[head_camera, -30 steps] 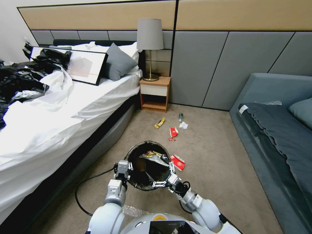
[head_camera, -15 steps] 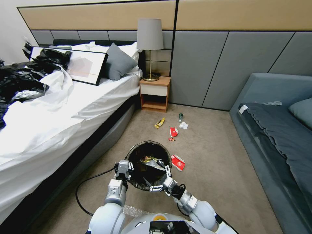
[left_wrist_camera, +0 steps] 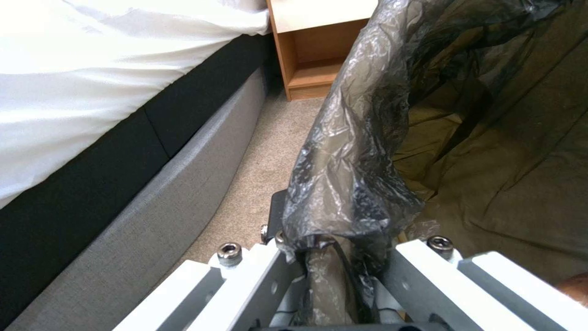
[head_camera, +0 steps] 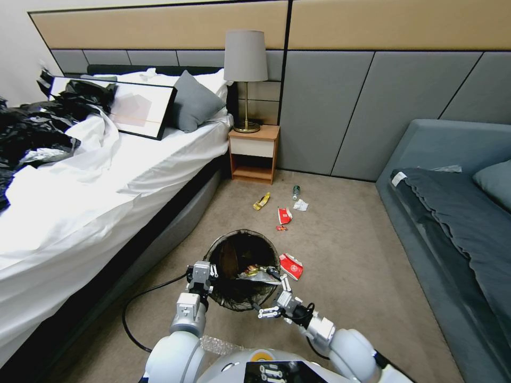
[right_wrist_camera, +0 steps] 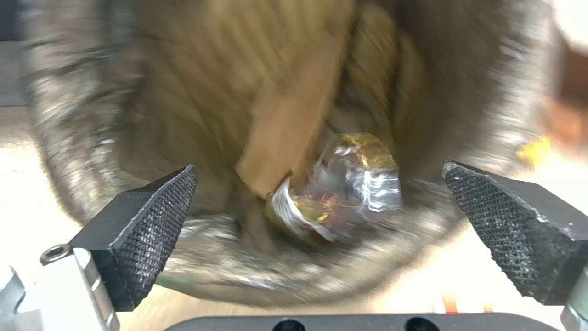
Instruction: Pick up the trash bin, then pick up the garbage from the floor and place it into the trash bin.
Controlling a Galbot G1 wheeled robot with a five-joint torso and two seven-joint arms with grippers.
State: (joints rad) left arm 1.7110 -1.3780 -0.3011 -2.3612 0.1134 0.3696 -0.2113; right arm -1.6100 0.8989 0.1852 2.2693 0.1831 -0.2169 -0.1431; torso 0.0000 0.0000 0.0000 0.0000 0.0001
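The trash bin [head_camera: 232,254], white with a black bag over its rim, hangs just above the floor [head_camera: 340,276] in front of me. My left gripper [head_camera: 202,277] is shut on its near-left rim; in the left wrist view the fingers [left_wrist_camera: 422,271] clamp the bag-covered edge [left_wrist_camera: 349,184]. My right gripper [head_camera: 274,298] stands open at the near-right rim with nothing in it [right_wrist_camera: 319,177]. A shiny crumpled wrapper [right_wrist_camera: 358,177] and a brown paper scrap [right_wrist_camera: 288,133] lie inside the bin. More garbage lies on the carpet: a red-and-white packet [head_camera: 291,265], another [head_camera: 284,215], a yellow wrapper [head_camera: 261,201], a tissue wad [head_camera: 301,205] and a small bottle [head_camera: 296,191].
A bed [head_camera: 106,181] with white sheets runs along the left and a grey sofa [head_camera: 458,213] along the right. A wooden nightstand [head_camera: 254,153] with a lamp stands at the back wall. A black cable [head_camera: 133,308] loops on the carpet near my left arm.
My right gripper, still open, has drawn back from over the bin's mouth toward me and to the right. The shiny wrapper now lies nearer the bin's near rim. The left gripper keeps its hold.
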